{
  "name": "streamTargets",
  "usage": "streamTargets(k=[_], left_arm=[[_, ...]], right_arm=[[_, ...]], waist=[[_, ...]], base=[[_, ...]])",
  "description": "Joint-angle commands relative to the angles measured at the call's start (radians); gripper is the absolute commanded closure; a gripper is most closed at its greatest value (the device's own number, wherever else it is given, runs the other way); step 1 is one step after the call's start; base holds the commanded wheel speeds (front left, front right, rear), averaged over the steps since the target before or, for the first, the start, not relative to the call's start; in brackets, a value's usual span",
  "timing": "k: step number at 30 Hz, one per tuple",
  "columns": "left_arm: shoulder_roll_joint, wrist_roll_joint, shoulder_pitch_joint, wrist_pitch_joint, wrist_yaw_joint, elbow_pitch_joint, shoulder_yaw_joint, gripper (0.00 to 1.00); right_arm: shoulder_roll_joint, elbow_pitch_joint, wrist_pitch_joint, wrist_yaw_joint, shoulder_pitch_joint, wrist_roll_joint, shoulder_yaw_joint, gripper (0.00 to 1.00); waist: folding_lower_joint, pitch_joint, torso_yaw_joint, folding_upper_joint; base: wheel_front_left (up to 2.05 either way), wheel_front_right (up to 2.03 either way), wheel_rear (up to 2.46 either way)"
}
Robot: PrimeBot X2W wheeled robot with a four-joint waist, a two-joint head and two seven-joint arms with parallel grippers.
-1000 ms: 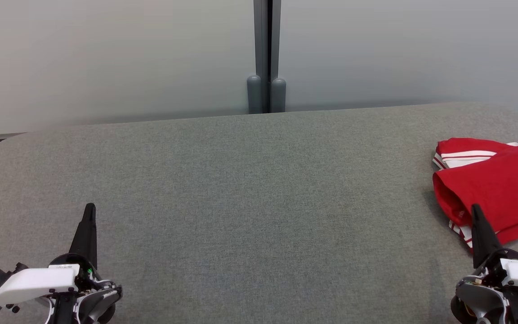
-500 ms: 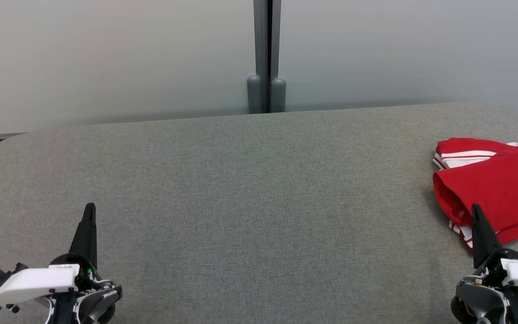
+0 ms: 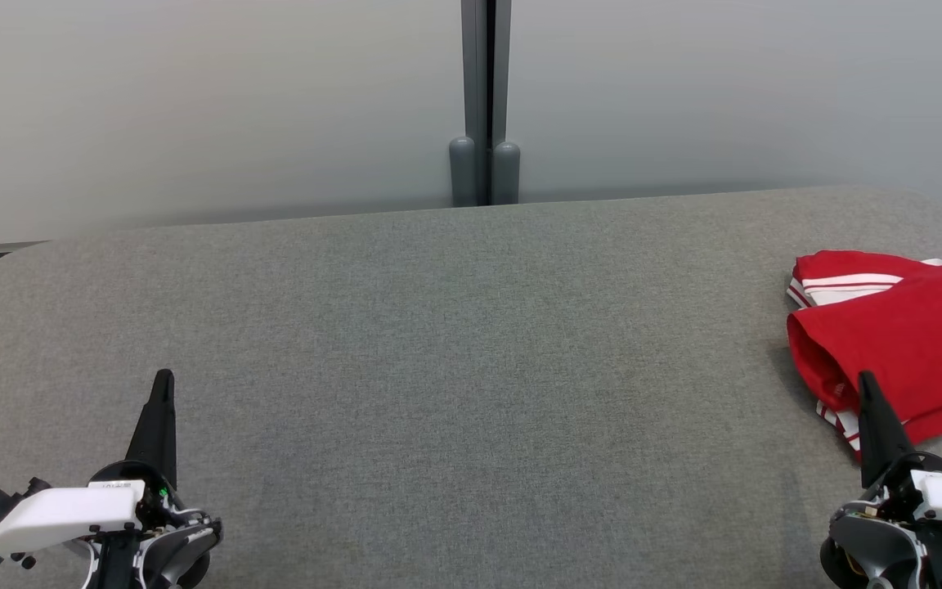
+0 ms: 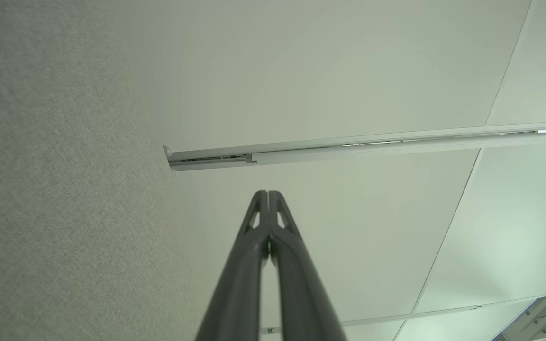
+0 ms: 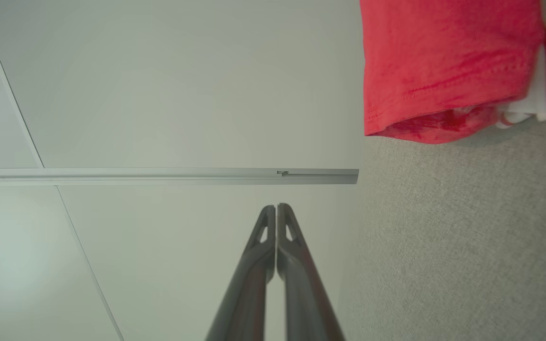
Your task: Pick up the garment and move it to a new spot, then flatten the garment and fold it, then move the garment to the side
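Observation:
The garment (image 3: 904,343) is a red jersey with white stripes and a dark number, lying folded at the far right of the grey table (image 3: 455,343). Part of it runs off the head view's right edge. In the right wrist view its red hem (image 5: 443,71) hangs at the upper right. My right gripper (image 3: 865,383) is shut and empty at the lower right, its tip standing in front of the garment's near edge. My left gripper (image 3: 163,380) is shut and empty at the lower left, far from the garment. Both wrist views show the closed fingertips (image 4: 268,195) (image 5: 277,207) pressed together.
The grey fabric table has rounded corners and stretches across the whole head view. Behind it stand pale wall panels with a dark grey post (image 3: 485,106) at the middle.

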Motion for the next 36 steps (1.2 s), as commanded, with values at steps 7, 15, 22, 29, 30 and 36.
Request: streamTargets(k=[7, 15, 22, 29, 30, 36], left_arm=[[0.002, -0.002, -0.009, 0.003, -0.003, 0.001, 0.004, 1.00], [0.002, -0.002, -0.009, 0.003, -0.003, 0.001, 0.003, 1.00], [0.002, -0.002, -0.009, 0.003, -0.003, 0.001, 0.003, 1.00], [0.002, -0.002, -0.009, 0.003, -0.003, 0.001, 0.003, 1.00], [0.002, -0.002, -0.009, 0.003, -0.003, 0.001, 0.003, 1.00], [0.002, -0.002, -0.009, 0.003, -0.003, 0.001, 0.003, 1.00]], right_arm=[[-0.001, 0.002, 0.007, 0.000, -0.012, -0.003, -0.002, 1.00], [-0.001, 0.002, 0.007, 0.000, -0.012, -0.004, -0.002, 1.00], [0.000, 0.002, 0.008, 0.000, -0.012, -0.004, -0.003, 1.00], [0.000, 0.002, 0.008, 0.000, -0.012, -0.005, -0.003, 1.00], [0.000, 0.002, 0.008, 0.000, -0.012, -0.005, -0.004, 1.00], [0.001, 0.002, 0.009, 0.000, -0.012, -0.006, -0.004, 1.00]], waist=[[0.0000, 0.000, 0.000, 0.0000], [0.0000, 0.000, 0.000, 0.0000], [0.0000, 0.000, 0.000, 0.0000], [0.0000, 0.000, 0.000, 0.0000], [0.0000, 0.000, 0.000, 0.0000], [0.0000, 0.000, 0.000, 0.0000]], base=[[0.00, 0.00, 0.00], [0.00, 0.00, 0.00], [0.00, 0.00, 0.00], [0.00, 0.00, 0.00], [0.00, 0.00, 0.00], [0.00, 0.00, 0.00]])
